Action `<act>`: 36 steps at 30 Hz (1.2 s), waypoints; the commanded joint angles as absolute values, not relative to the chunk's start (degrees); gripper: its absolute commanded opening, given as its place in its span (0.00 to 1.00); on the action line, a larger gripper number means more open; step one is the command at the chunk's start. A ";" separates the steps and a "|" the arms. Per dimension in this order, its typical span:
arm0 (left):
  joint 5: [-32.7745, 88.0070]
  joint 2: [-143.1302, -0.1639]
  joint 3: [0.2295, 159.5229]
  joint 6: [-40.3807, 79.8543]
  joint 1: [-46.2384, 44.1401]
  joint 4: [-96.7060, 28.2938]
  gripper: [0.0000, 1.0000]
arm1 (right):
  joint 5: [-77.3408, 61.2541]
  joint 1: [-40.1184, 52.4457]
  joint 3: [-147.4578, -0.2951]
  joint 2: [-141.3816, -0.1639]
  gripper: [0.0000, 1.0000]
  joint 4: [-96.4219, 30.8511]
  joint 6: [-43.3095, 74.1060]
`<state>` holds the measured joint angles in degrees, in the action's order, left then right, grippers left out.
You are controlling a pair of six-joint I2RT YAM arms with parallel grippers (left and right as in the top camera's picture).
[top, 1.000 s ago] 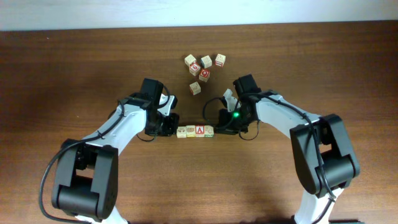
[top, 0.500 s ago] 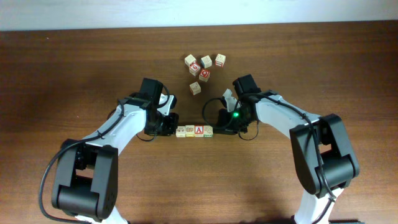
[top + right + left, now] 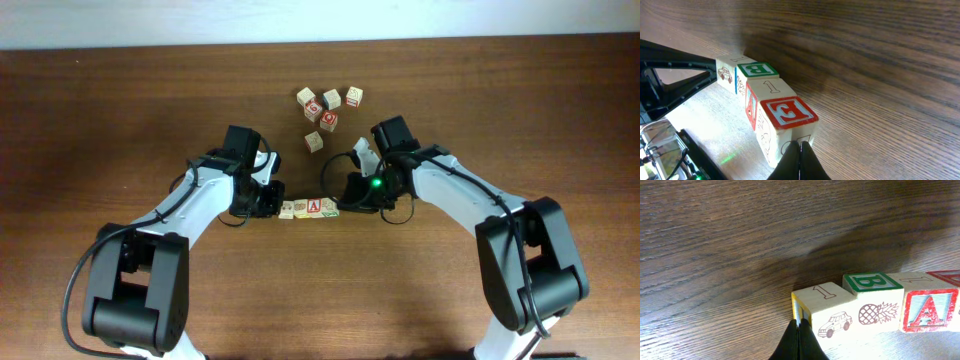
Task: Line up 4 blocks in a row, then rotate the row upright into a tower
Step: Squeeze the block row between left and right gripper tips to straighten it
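Observation:
Four blocks lie in a touching row [image 3: 309, 208] at the table's middle, slightly tilted with the right end farther back. In the left wrist view the car block [image 3: 832, 315] comes first, then the green B block [image 3: 872, 297], then the red A block [image 3: 930, 307]. In the right wrist view the red E block [image 3: 787, 120] is nearest. My left gripper [image 3: 800, 330] is shut, its tips touching the car block's end face. At the row's other end my right gripper [image 3: 801, 152] is shut too, with its tips against the E block. From above, the left gripper [image 3: 276, 208] and right gripper [image 3: 343, 203] flank the row.
Several loose cubes with red marks [image 3: 328, 120] lie in a cluster behind the row, the nearest one [image 3: 314, 142] just behind and between the two arms. The dark wooden table [image 3: 120, 120] stretches out on all sides.
The row of blocks has slid slightly left and turned a little, its right end moving toward the back. Both grippers moved with it, staying shut against its ends.

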<state>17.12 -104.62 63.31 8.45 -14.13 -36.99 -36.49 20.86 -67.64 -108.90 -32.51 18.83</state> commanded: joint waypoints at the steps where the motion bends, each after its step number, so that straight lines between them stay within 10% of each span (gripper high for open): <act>1: 20.21 -103.59 62.81 8.75 -14.63 -36.91 0.00 | -37.41 23.53 -67.72 -107.07 0.04 -32.08 18.11; 36: 19.25 -103.59 62.81 7.16 -14.59 -36.88 0.00 | -29.36 21.67 -67.37 -110.98 0.04 -35.75 23.83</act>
